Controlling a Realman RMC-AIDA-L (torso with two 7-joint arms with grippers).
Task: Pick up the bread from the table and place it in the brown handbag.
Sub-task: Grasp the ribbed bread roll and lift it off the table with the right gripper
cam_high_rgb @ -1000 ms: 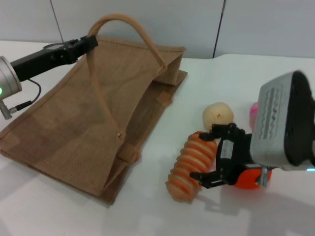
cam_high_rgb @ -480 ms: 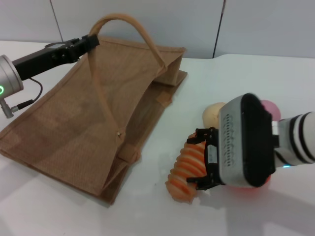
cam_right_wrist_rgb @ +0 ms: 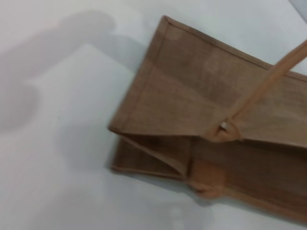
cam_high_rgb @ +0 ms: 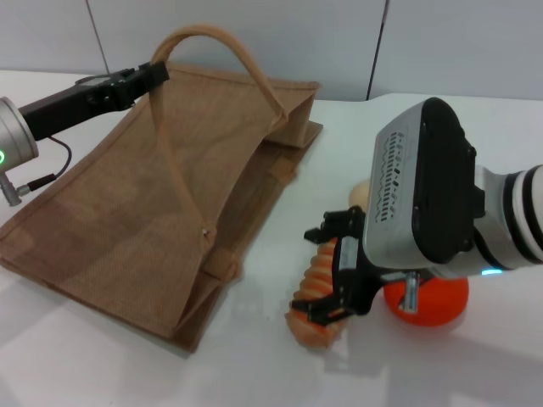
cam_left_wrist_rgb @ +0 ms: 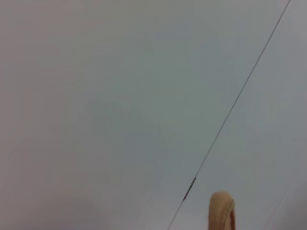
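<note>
Grasping is the step in hand: the right gripper (cam_high_rgb: 327,275) sits over the bread (cam_high_rgb: 316,292), its fingers spread wide, still above the loaf, not yet closed. The bread lies on the white worktop (cam_high_rgb: 102,365) at about five o'clock from the brown handbag (cam_high_rgb: 161,203), near its open mouth. The left gripper (cam_high_rgb: 153,72) pinches one bag handle (cam_high_rgb: 212,38), holding it raised. Next, I judge, the fingers should come down, close, lift, and carry the loaf toward ten o'clock into the opening.
</note>
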